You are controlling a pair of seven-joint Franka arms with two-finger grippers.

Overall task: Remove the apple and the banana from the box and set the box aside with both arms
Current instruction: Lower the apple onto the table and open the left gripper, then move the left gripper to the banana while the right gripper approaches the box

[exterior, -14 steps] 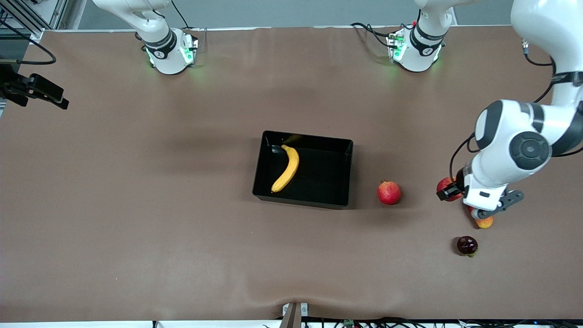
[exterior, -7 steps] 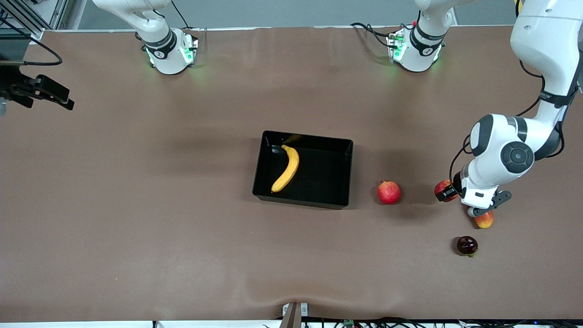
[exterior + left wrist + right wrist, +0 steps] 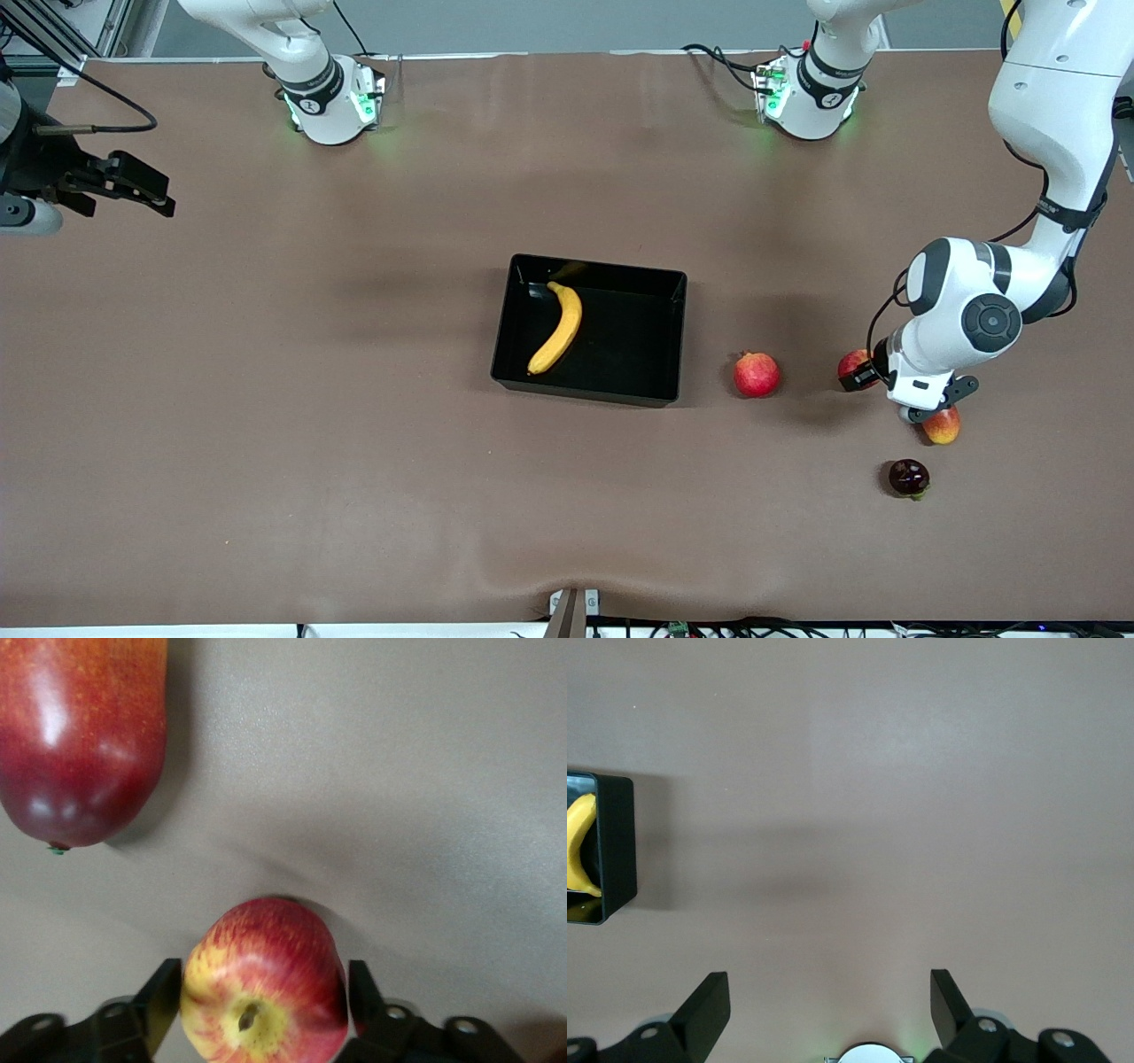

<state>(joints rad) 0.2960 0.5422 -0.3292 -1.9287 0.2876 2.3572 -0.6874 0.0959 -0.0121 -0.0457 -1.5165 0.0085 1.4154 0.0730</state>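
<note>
Left gripper: jaws now parted around the apple, apparently released on the table beside the mango.
Right gripper: spread, empty, kept waiting.
Banana: 1 fruit left in the box.

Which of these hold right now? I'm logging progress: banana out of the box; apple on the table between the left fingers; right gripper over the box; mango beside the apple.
1. The banana is out of the box. False: it lies inside.
2. The apple sits on the table between the left gripper fingers. True; they stand apart from it.
3. The right gripper is over the box. False: it hangs open over bare table at its arm's end.
4. A mango lies beside the apple. True.
</note>
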